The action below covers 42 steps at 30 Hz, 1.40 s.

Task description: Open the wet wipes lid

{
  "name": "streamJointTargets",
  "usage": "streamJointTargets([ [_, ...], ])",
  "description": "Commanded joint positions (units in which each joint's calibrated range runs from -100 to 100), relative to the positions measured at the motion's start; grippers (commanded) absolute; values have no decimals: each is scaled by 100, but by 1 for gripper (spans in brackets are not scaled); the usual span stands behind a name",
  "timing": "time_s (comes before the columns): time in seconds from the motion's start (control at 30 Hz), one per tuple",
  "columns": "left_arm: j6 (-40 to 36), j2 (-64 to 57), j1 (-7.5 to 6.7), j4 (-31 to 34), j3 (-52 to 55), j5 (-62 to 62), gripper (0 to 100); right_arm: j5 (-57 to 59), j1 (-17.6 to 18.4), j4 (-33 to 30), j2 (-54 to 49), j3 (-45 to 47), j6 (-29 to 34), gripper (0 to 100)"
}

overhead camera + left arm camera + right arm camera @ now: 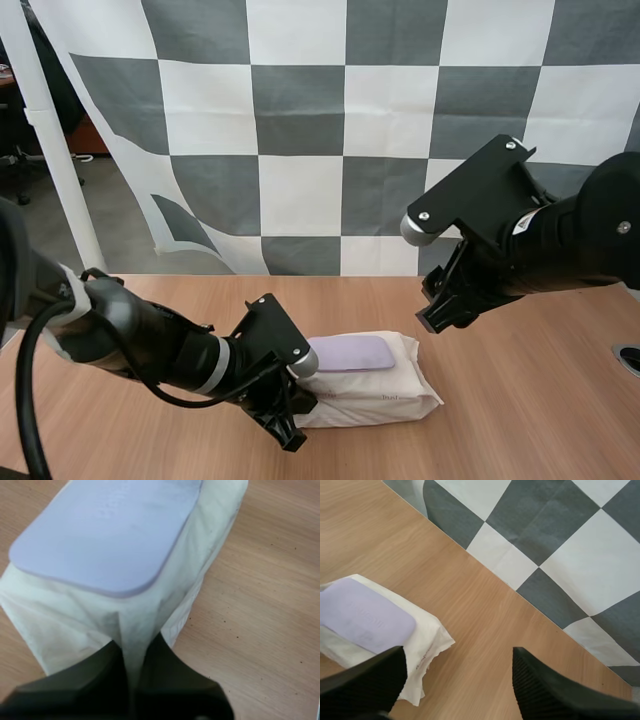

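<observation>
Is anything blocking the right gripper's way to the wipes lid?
Nothing visible does. The right gripper hangs open above the table beside the wet wipes pack, and the lavender lid lies closed and uncovered on top. The left gripper pinches the pack's opposite end, off the lid.

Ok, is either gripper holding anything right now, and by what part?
The left gripper pinches the wet wipes pack by a fold of wrapper at its end. The right gripper is open, holding nothing.
</observation>
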Motion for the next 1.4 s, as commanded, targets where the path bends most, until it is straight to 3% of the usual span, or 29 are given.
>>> streamJointTargets([
  [0.0, 85, -7, -2, 4, -7, 60, 0, 298, 2, 449, 3, -7, -392, 100],
  [0.13, 85, -7, -2, 4, -7, 235, 0, 750, 2, 1128, 8, 123, -1260, 100],
  [0.57, 85, -18, -2, 195, -120, 842, 0, 392, 2, 1367, 834, 938, -3223, 100],
  [1.37, 85, -18, -2, 321, -135, 826, 0, -1004, 2, 2457, 2267, 1282, -4491, 100],
])
